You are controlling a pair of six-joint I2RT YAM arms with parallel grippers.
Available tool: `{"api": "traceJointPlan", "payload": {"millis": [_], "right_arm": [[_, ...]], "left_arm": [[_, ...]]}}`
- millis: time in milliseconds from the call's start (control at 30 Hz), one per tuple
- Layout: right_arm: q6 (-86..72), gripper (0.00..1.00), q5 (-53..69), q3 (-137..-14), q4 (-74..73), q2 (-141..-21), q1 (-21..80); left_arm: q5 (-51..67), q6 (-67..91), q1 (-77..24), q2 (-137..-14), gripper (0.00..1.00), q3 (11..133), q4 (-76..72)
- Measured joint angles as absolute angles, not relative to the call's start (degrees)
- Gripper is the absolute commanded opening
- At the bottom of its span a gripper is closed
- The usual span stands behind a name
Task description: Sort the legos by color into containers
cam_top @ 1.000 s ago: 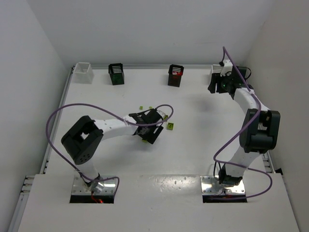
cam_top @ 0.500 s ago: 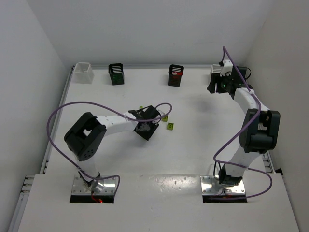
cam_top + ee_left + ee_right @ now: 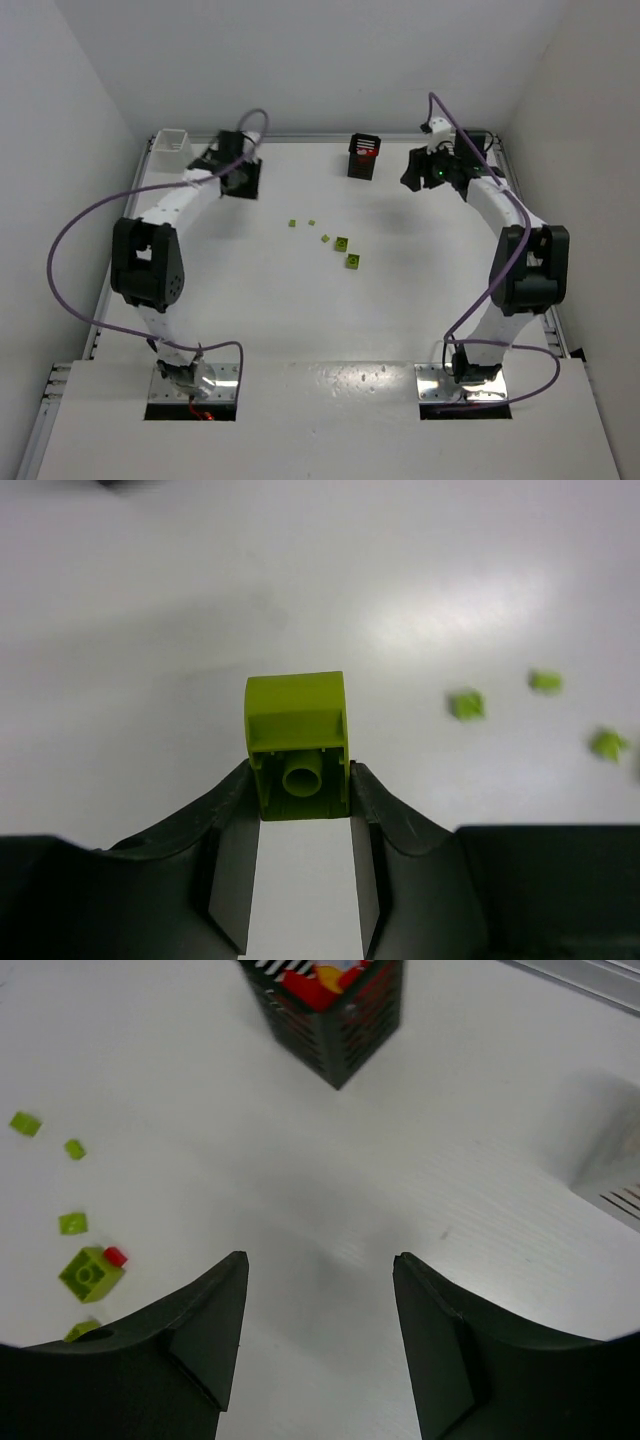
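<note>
Now my left pincer [image 3: 300, 772] is clamped on a yellow-green brick [image 3: 296, 742], pinched at its lower half with the hollow underside facing my wrist camera. A second ago that pincer hung wide open over the loose legos [image 3: 341, 243] in the middle of the tabletop [image 3: 300, 330]. Since then it has closed on the brick and swung the whole arm to the far left corner. From above, my left pincer [image 3: 238, 172] sits where the left black bin stood, beside the white bin [image 3: 173, 150]; my arm hides that black bin, so I cannot tell whether the brick is over its mouth. The wrist view shows only bare tabletop and a few green bits [image 3: 466, 704] behind the brick.

My right pincer [image 3: 320, 1330] is open and holds nothing. It has drifted a little inward from the far right corner and hovers near the red bin [image 3: 325, 1010], which already has red pieces in it.

I judge that one pick is done and only the drop remains. Five or so yellow-green pieces are left on the tabletop, one of them [image 3: 90, 1270] with a red bit [image 3: 115, 1256] against it. That one may need splitting before it is sorted.
</note>
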State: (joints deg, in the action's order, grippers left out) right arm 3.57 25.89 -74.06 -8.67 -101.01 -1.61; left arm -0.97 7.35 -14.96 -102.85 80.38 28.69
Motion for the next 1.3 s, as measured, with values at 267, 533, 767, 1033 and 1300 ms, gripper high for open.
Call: {"api": "traceJointPlan", "payload": {"millis": [267, 533, 767, 1033, 1300], "right_arm": [[6.2, 0.60, 27.3, -79.8, -11.3, -104.4, 5.7], [6.0, 0.60, 27.0, -80.6, -11.3, -106.2, 6.1], [5.8, 0.60, 26.5, -80.6, -11.2, -106.2, 6.9], [5.8, 0.60, 25.4, -80.2, -11.0, -106.2, 7.0], [5.8, 0.60, 24.7, -80.2, -11.0, -106.2, 7.0]], "left_arm": [[5.1, 5.5, 5.9, -113.6, 0.27, 112.2, 31.5], [11.4, 5.0, 13.6, -126.9, 0.30, 127.7, 39.0], [13.4, 6.5, 16.2, -131.9, 0.28, 128.9, 40.0], [13.3, 9.3, 16.7, -133.1, 0.31, 129.0, 35.4], [10.6, 10.3, 16.8, -134.0, 0.35, 130.1, 30.6]]}}
